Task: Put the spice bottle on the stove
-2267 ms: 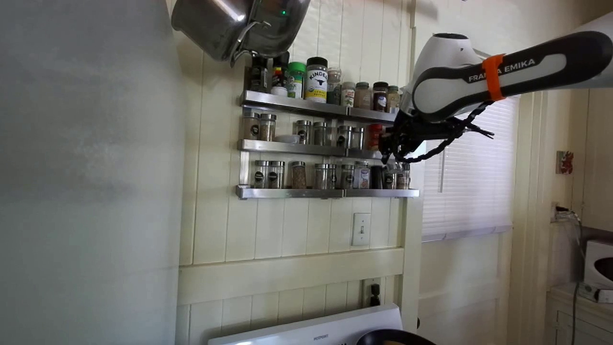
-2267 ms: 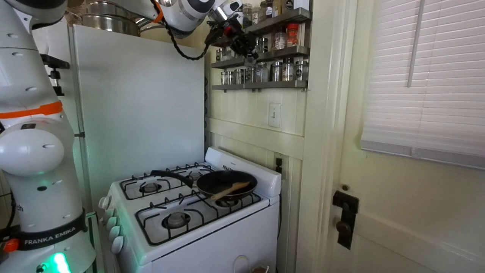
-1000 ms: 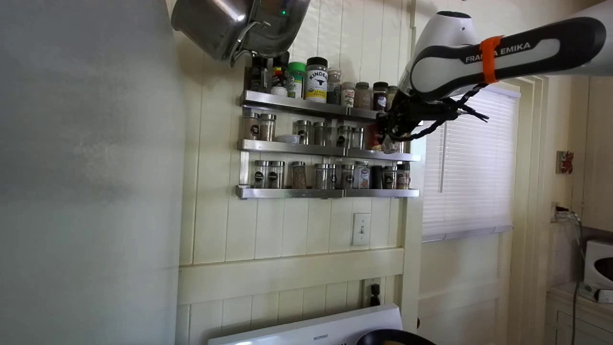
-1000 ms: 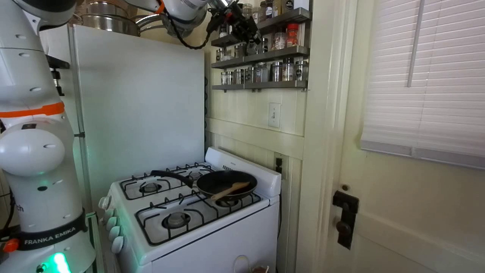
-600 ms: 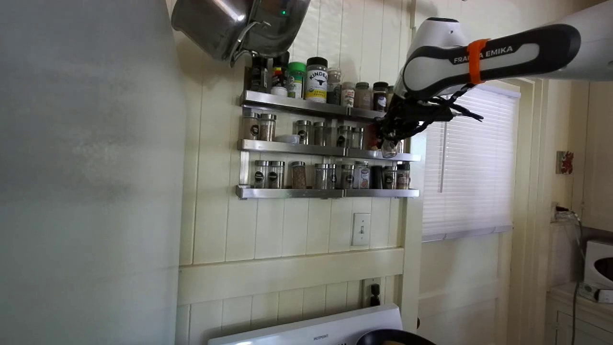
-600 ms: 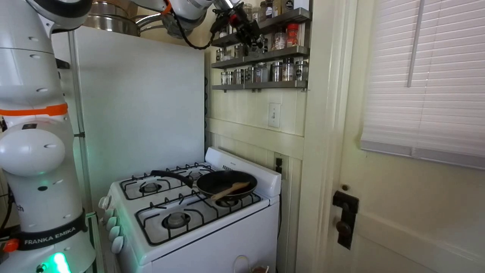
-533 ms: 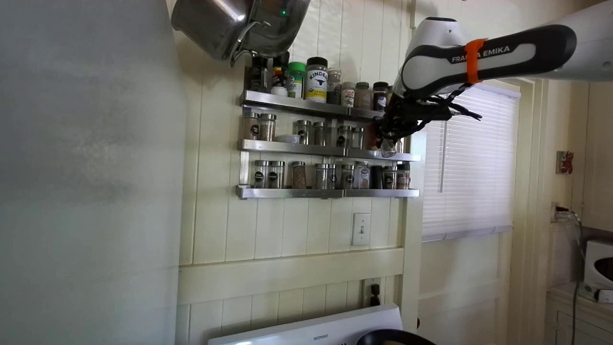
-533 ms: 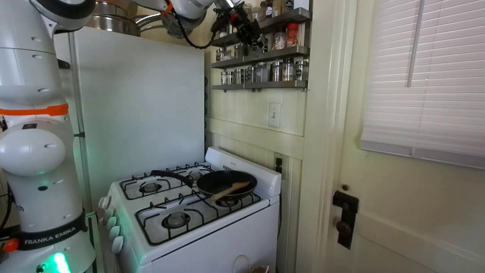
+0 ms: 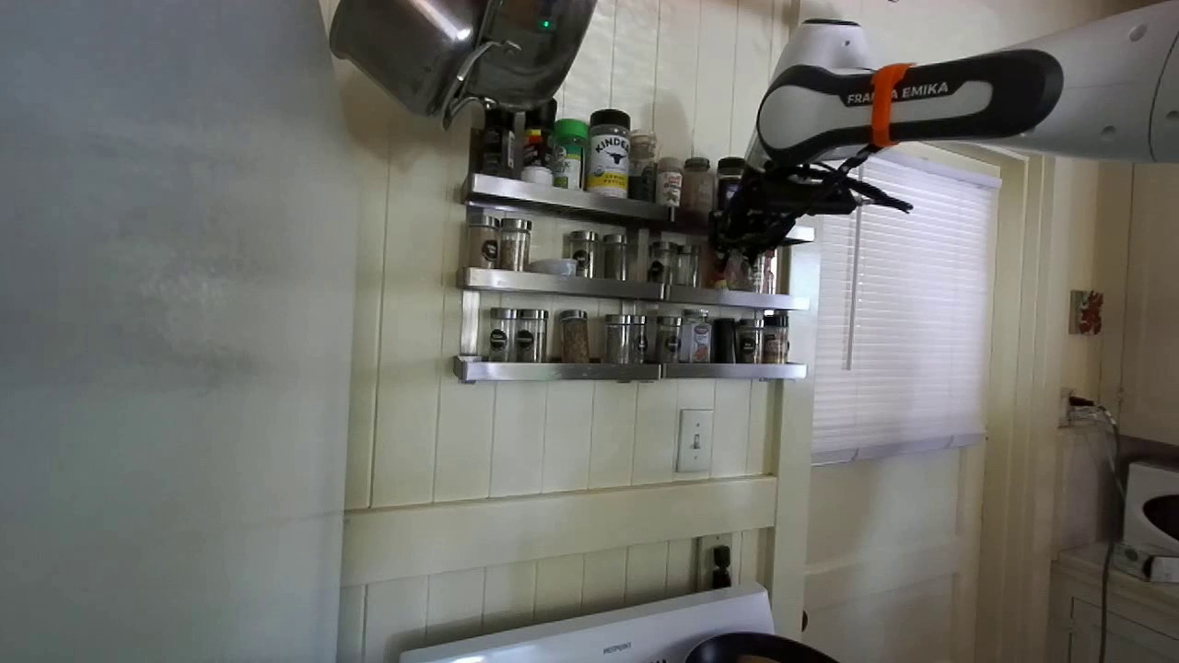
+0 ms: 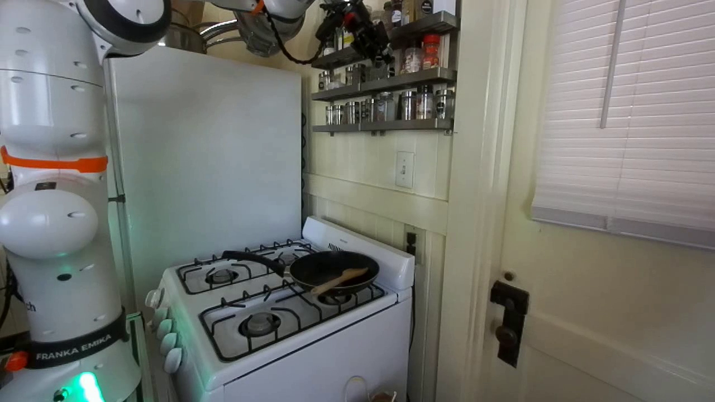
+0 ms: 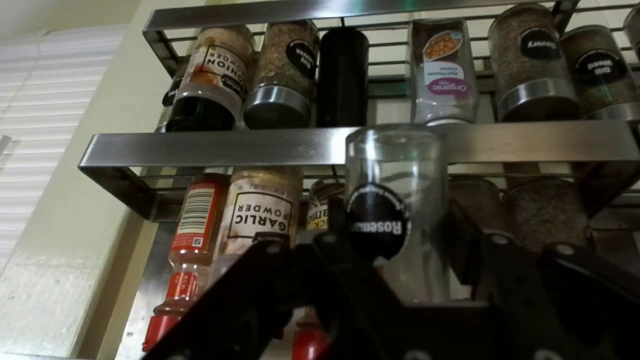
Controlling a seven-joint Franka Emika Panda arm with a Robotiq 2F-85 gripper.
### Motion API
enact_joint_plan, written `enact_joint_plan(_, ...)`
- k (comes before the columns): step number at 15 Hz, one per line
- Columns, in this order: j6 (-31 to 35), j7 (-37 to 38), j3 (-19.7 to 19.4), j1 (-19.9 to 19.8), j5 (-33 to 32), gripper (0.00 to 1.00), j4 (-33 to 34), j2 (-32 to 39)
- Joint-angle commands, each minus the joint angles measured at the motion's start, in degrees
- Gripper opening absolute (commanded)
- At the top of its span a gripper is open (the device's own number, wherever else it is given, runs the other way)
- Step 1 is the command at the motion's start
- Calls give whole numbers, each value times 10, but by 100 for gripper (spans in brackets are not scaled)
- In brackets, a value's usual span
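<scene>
The spice bottle is a clear glass jar [image 11: 415,200] with a black "Rosemary" label, upside down in the wrist view. My gripper [image 11: 400,227] is shut on it, one dark finger on each side. In an exterior view the jar [image 9: 740,273] hangs below the gripper [image 9: 732,249], in front of the middle spice shelf. The gripper [image 10: 382,53] is also high by the racks in an exterior view, where the jar is hard to make out. The white stove [image 10: 329,346] stands well below; in an exterior view only its back panel [image 9: 589,637] and a pan edge show.
A black frying pan [image 10: 313,269] with a wooden spoon [image 10: 341,281] sits on a rear burner, handle over the stovetop. Metal spice shelves [image 11: 225,149] full of jars are close to the gripper. A refrigerator [image 10: 212,151] stands beside the stove. Metal pots [image 9: 414,46] are high up.
The gripper, with the jar in it, has risen a little in front of the shelves. It has shifted left in one view, right in another. Stove and pan have not moved.
</scene>
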Motion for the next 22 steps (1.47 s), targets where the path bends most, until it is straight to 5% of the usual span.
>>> enact_joint_plan(1,-12,-2,0,0,7,23,50,32)
enact_joint_plan(8,32,2,3,1,5,23,51,41)
enact_joint_plan(22,252,50,-1,-1,-62,23,-178,-69)
